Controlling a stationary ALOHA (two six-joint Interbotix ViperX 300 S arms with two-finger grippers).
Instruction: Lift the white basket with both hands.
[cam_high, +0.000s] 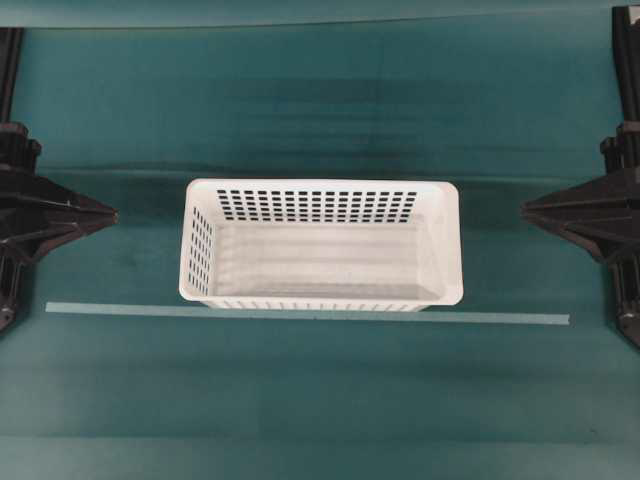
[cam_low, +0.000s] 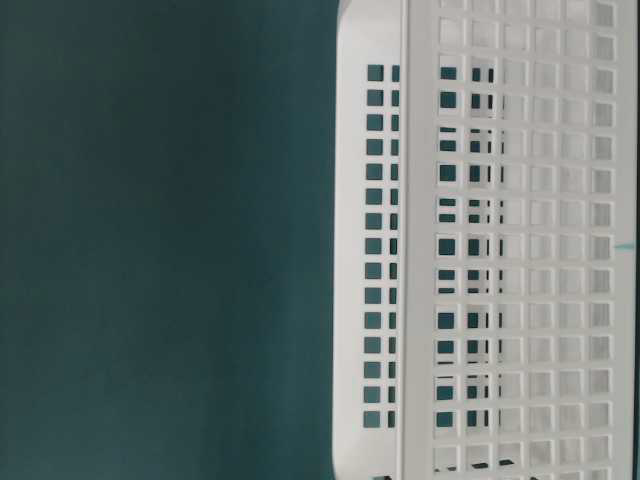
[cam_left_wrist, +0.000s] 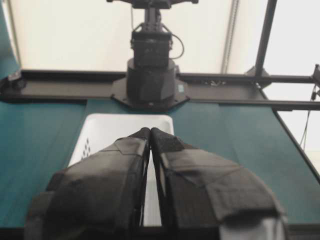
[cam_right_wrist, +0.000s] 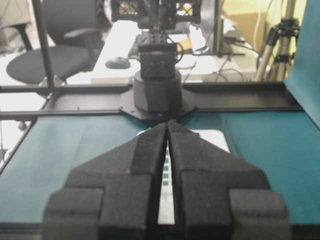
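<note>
The white basket (cam_high: 320, 244) sits in the middle of the teal table, long side across, empty inside; its perforated wall (cam_low: 500, 250) fills the right of the table-level view. At the far left edge my left gripper (cam_high: 112, 214) is shut, its tip pointing at the basket's left end with a gap of table between. My right gripper (cam_high: 525, 209) is likewise shut at the far right, pointing at the right end and apart from it. Each wrist view has the tips touching: left gripper (cam_left_wrist: 150, 131), right gripper (cam_right_wrist: 167, 123), with the basket (cam_left_wrist: 107, 131) (cam_right_wrist: 216, 137) beyond them.
A pale tape strip (cam_high: 300, 315) runs across the table just in front of the basket. The opposite arm's base (cam_left_wrist: 150, 80) (cam_right_wrist: 157, 90) stands beyond the basket in each wrist view. Teal cloth (cam_high: 320, 400) covers the whole table.
</note>
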